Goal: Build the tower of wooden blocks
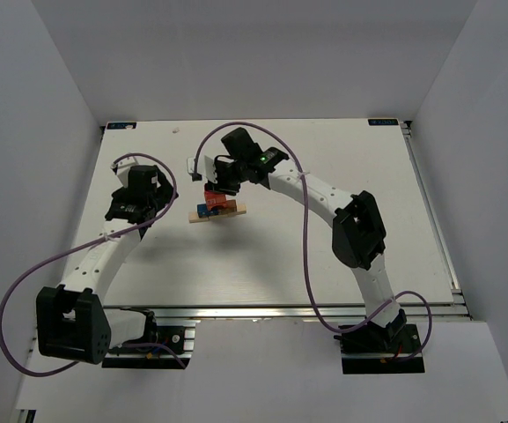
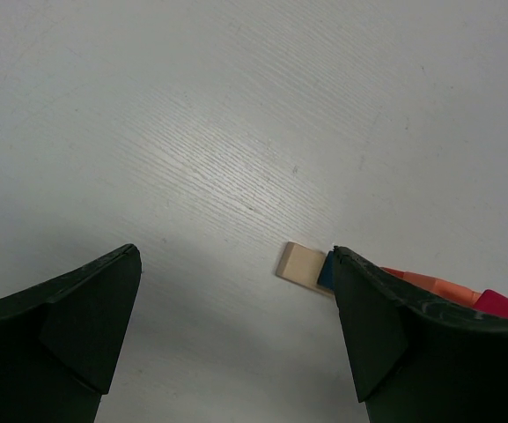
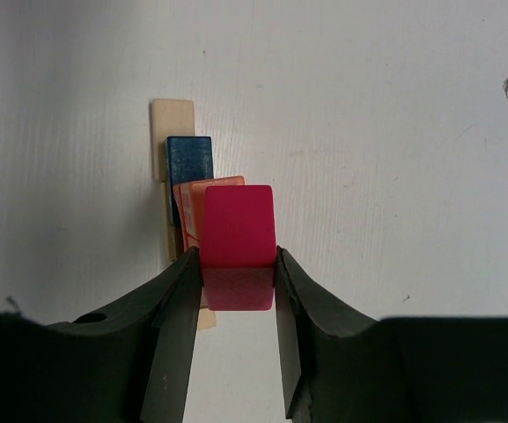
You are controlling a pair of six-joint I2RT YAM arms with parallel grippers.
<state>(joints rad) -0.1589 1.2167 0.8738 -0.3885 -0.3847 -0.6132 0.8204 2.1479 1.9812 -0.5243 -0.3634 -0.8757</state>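
Table (image 1: 324, 264), off its edges: right tool (image 3: 237, 260) grips red block (image 3: 239, 220) over tower (image 1: 217, 211); left tool (image 2: 236, 256) wide.

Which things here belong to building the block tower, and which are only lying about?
Belong to the job:
wood block tower with pale base, blue block, orange block;
red block, gripped by the right tool;
left tool, open, near the base end.

Only lying about:
small white scrap on the table;
purple cables.

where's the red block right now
The red block is centre frame in the right wrist view, pinched in the right claw, over the orange block and blue block on the pale tan base.
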